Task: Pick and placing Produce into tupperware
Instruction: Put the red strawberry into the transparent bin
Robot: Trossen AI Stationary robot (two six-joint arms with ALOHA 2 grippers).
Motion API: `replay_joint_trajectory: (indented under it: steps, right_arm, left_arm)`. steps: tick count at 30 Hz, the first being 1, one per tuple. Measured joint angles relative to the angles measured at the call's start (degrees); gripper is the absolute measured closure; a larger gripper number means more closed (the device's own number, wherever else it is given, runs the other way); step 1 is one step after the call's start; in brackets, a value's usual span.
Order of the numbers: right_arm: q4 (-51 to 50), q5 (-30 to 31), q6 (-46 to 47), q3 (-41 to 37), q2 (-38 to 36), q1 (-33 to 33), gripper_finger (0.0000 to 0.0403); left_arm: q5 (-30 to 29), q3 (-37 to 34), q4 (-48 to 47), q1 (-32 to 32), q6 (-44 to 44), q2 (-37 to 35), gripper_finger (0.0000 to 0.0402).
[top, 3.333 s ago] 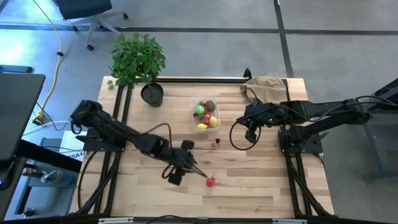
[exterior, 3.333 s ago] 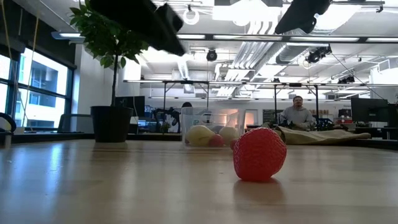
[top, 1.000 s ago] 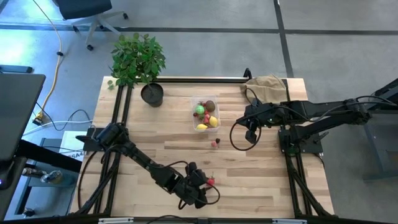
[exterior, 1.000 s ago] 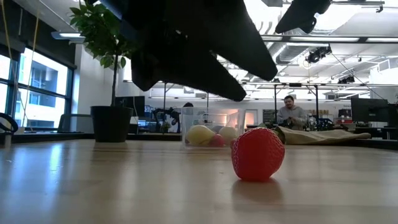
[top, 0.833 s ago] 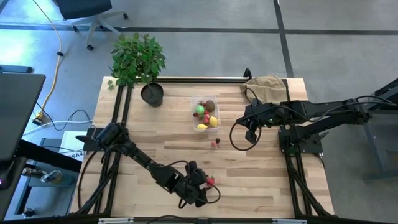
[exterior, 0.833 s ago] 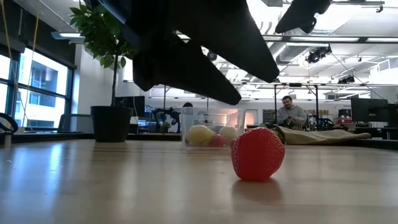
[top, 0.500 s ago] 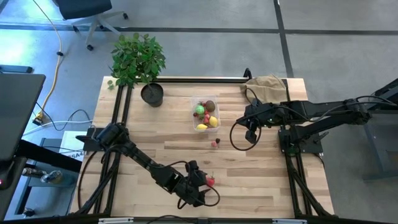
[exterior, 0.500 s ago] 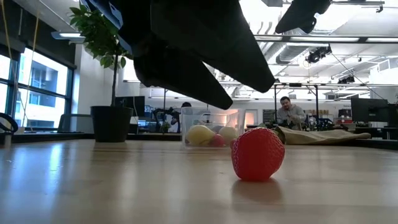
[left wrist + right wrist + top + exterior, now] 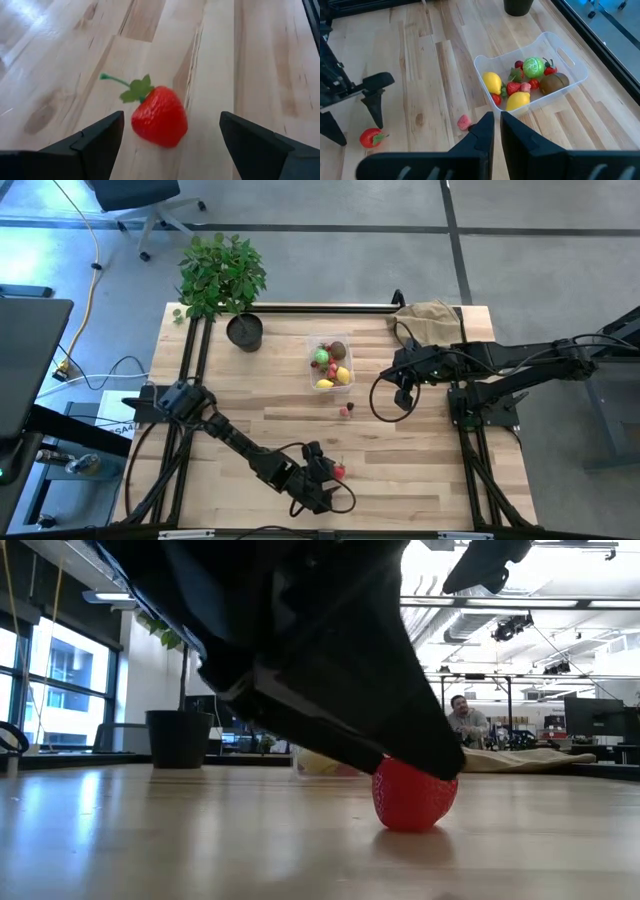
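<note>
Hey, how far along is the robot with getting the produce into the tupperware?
Mostly done: the tupperware already holds lemons, a green round piece, a brown one and red berries. In hand: the left hand is open around a strawberry lying on the table, not yet gripped. Left: that strawberry and a small pink piece beside the tub. The right hand waits, shut, near the tub.

Past our nearly closed fingers (image 9: 482,131) we see the clear tub (image 9: 570,62) holding lemons, berries and a green ball, a pink piece (image 9: 464,122) beside it, and a strawberry (image 9: 371,137) between the other gripper's (image 9: 354,116) spread fingers.
</note>
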Motion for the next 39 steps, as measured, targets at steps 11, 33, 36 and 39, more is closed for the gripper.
replay_joint_trajectory:
  steps: [11, 33, 36, 39]
  right_arm:
    - [0.0, 0.0, 0.0, 0.0, 0.0, 0.0, 0.0379]
    - [0.0, 0.0, 0.0, 0.0, 0.0, 0.0, 0.0379]
    - [0.0, 0.0, 0.0, 0.0, 0.0, 0.0, 0.0379]
    - [0.0, 0.0, 0.0, 0.0, 0.0, 0.0, 0.0379]
  left_arm:
    - [1.0, 0.0, 3.8, 1.3, 2.9, 1.8, 0.0082]
    - [3.1, 0.0, 3.7, 2.5, 3.2, 2.2, 0.0118]
    - [3.1, 0.0, 3.7, 2.4, 3.0, 2.2, 0.0143]
    - [3.1, 0.0, 3.7, 2.4, 3.0, 2.2, 0.0164]
